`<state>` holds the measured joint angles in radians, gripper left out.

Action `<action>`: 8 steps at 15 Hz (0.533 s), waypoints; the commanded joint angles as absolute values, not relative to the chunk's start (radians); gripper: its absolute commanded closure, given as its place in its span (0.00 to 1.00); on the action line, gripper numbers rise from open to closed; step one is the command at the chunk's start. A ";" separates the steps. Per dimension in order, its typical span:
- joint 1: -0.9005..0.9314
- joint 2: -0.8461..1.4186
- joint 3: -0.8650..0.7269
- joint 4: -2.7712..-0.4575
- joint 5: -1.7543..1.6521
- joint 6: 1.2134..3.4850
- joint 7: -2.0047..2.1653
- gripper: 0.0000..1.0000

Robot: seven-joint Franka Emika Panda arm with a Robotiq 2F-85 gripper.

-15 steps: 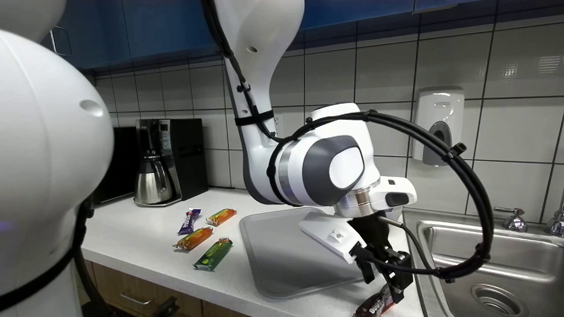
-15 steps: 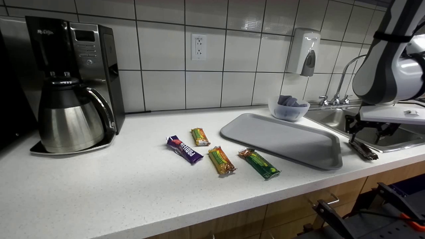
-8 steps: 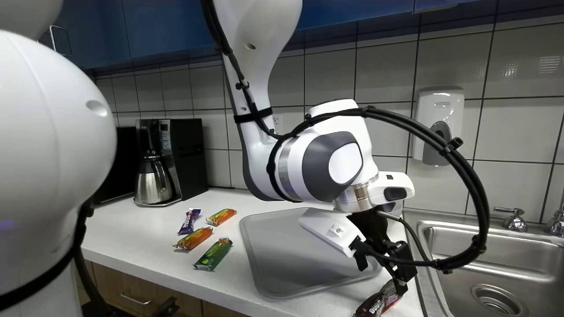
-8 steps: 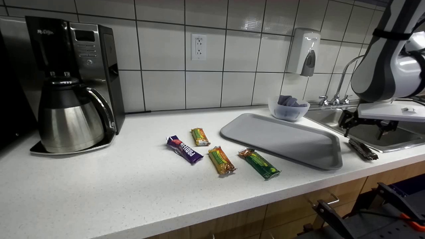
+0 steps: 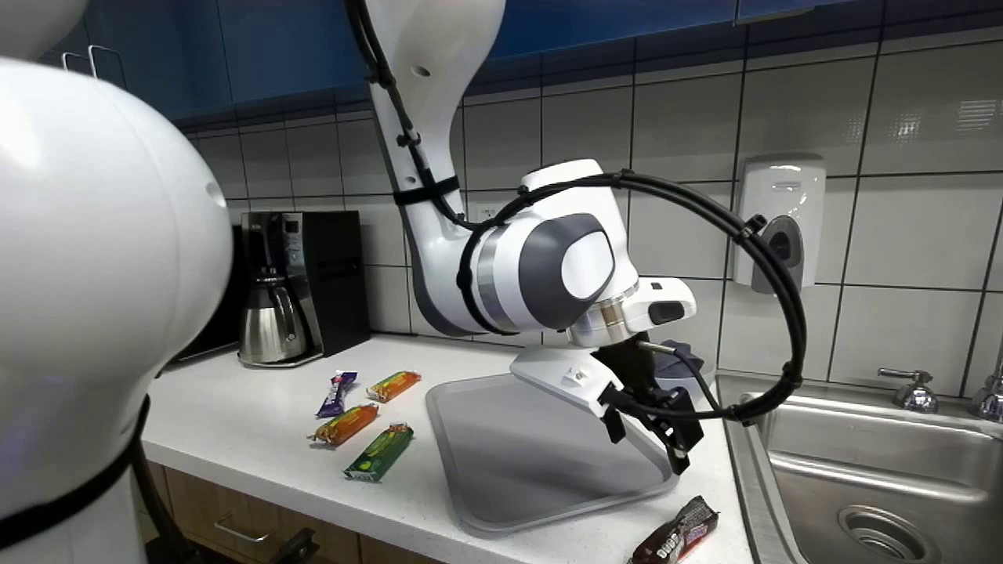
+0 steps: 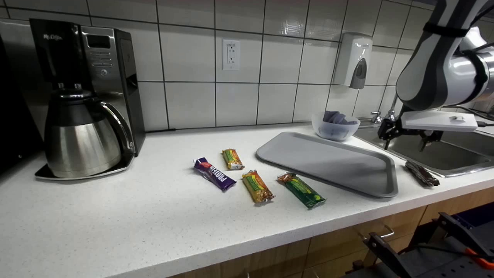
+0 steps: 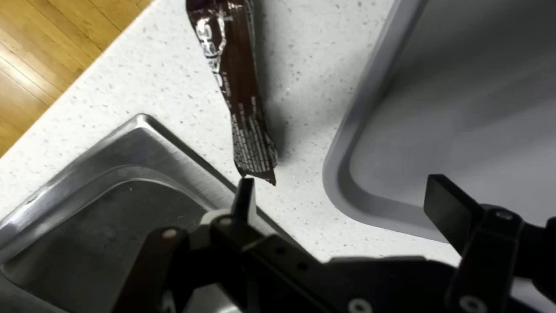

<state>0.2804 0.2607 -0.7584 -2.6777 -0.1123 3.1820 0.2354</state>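
Since the earlier frame the claw [image 5: 647, 448] has risen and backed off from the front edge of the bench [image 6: 154, 224] — brown bar [image 5: 672, 536] hasn't budged. Jaws spread wide, nothing between them. Bar lies flat near that front edge, in the strip between the sink [image 7: 169, 161] and the front corner of the tray [image 6: 324, 162]; bench takes its full weight, so presumably steady without a grip. From the claw it's below and toward the front edge, apart in both exterior views; in the wrist view its end shows right by the tip of the sink-side finger [image 7: 242, 202]. Purple bar [image 6: 214, 173], two orange bars [image 6: 257, 187] and green bar [image 6: 302, 190] lie flat past the tray's edge away from the sink — spaced out, likely so none overlaps.
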 commanded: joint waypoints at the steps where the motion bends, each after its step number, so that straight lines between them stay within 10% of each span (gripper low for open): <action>1: 0.348 0.199 -0.791 -2.689 -0.124 3.159 0.231 0.00; 8: 0.457 0.145 -0.805 -2.695 -0.133 3.161 0.226 0.00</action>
<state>0.4108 0.2053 -0.7768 -2.6786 -0.1135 3.1809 0.2354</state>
